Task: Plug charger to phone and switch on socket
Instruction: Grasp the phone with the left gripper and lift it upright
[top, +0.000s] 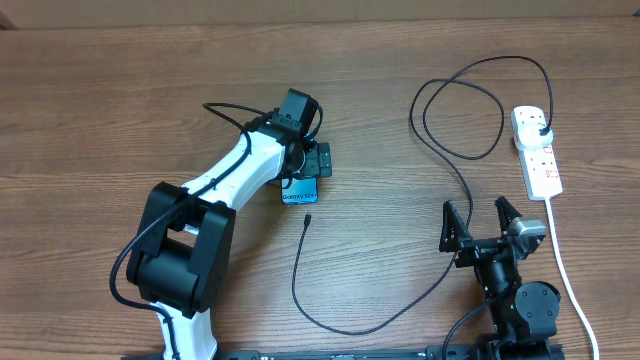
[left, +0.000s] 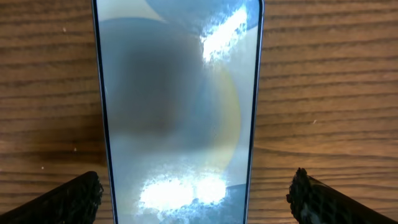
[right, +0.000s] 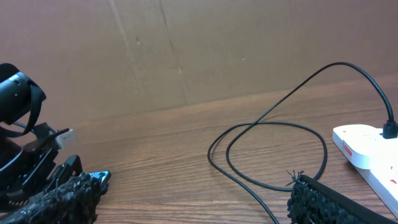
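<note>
Wooden and brown, the bench fills the overhead view, and cardboard stands behind its far edge. Next in size we see the left arm, white with black joints, reaching from the near edge toward the middle of the bench. Its left gripper hangs over the phone with the jaws spread wide. One pad sits on each side of the handset, and both are clear of its edges. The right arm is folded close to the near right corner. Its right gripper points toward the far edge, with the jaws wide apart and nothing between them.

We find the socket, a white strip with red markings, lying near the right edge, its white cord trailing back to the near edge. The charger is a thin black cable. Its plug sits in the outlet nearest the far edge. From there it arches and loops in the far right part, then sweeps past the right gripper toward the near edge.

The phone lies flat, a little left of centre, mostly under the left gripper, its screen pale and glaring. The connector tip rests on the wood just on the near-edge side of the phone, apart from it.
</note>
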